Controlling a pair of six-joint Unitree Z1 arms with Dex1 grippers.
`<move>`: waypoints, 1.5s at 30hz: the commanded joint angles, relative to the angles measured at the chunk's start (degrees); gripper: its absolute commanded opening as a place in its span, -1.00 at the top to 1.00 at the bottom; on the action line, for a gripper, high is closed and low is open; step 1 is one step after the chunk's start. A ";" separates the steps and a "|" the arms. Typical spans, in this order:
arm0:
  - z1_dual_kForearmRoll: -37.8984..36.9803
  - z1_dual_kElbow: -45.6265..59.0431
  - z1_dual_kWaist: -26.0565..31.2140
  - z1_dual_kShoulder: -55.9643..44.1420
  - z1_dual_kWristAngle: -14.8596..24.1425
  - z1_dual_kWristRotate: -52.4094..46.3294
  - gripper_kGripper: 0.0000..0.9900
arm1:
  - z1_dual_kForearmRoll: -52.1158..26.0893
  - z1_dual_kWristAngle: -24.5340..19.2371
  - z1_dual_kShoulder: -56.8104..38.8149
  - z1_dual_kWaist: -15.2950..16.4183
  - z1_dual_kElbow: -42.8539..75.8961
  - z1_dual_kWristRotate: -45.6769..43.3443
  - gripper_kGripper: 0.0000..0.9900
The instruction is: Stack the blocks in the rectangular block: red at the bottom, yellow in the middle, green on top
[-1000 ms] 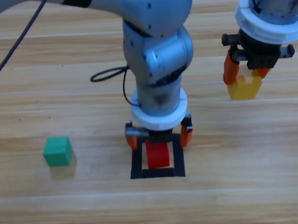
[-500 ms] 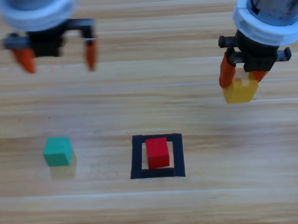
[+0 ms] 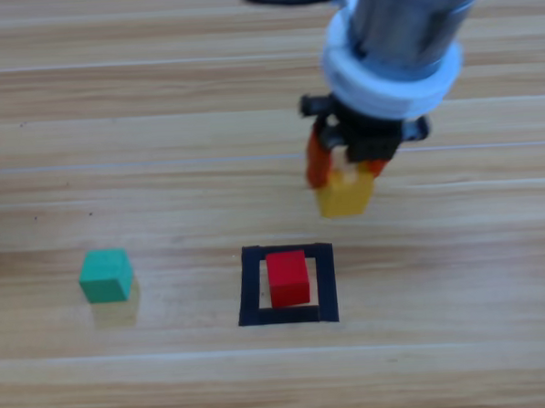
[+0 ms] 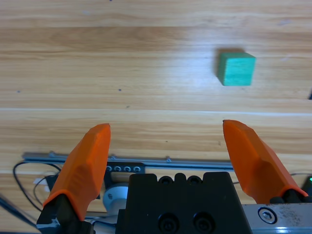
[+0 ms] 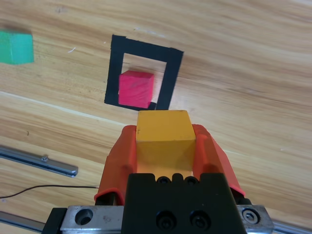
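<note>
Wooden table [image 3: 172, 374] bore the red cube [image 3: 287, 278] inside the tape outline [image 3: 250, 287]; were the yellow cube [image 3: 345, 196], clamped in the right hand [image 3: 345, 164], lowered off-centre, it could be toppled, while the left hand [image 4: 168, 146] was held wide.

The table [image 3: 172, 374] is wood, pale planks with a clear running grain and a smooth, faintly sheened finish. On it the black tape outline [image 3: 250, 287] lies flat and matt. Inside the outline, the red cube [image 3: 287, 277] has a matt, painted look; the yellow cube [image 5: 162, 138] and the teal-green cube [image 4: 236, 68], away from the outline, look equally matt and smooth. The right gripper [image 3: 346, 168] and left gripper [image 4: 168, 151] have smooth orange plastic jaws with a slight gloss, on matt black bodies set with metal screws.
</note>
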 commanded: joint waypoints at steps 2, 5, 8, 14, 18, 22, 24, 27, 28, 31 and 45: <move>-2.02 1.60 1.42 -0.75 -5.00 -0.15 -0.96 | 5.94 -1.61 12.60 4.40 -10.60 0.67 0.98; -3.78 2.39 0.98 -0.40 -4.73 -0.68 -0.96 | 9.19 -2.04 16.12 4.58 -15.52 0.67 0.98; -4.57 2.48 0.98 -0.48 -4.56 -0.33 -0.96 | 9.54 -2.22 17.44 4.67 -16.67 0.76 0.98; -6.41 3.80 0.54 1.71 -4.56 0.64 -0.93 | 9.54 -2.31 19.72 4.67 -17.72 0.94 0.98; -8.52 6.26 -0.25 1.01 -5.09 0.55 -0.93 | 9.54 -2.31 20.25 4.67 -18.16 1.02 0.98; -11.16 9.16 -1.04 0.22 -5.88 0.20 -0.93 | 9.54 -2.31 20.60 4.67 -18.42 1.29 0.98; -12.04 9.95 -1.74 0.31 -5.88 -0.15 -0.93 | 9.54 -2.13 20.69 4.67 -18.42 1.37 0.98; -13.36 11.36 -2.53 0.39 -5.96 -0.77 -0.93 | 9.54 -2.04 20.69 5.02 -18.42 1.55 0.98; -13.88 11.79 -2.62 0.48 -6.05 -0.77 -0.93 | 9.63 -2.04 20.69 5.11 -18.42 1.55 0.98; -14.94 12.85 -3.15 0.92 -6.05 -0.95 -0.91 | 9.81 -2.13 20.87 5.46 -18.34 1.73 0.98; -17.31 14.87 -3.68 2.06 -6.23 -1.03 -0.91 | 9.81 -2.13 21.83 6.07 -18.78 2.61 0.98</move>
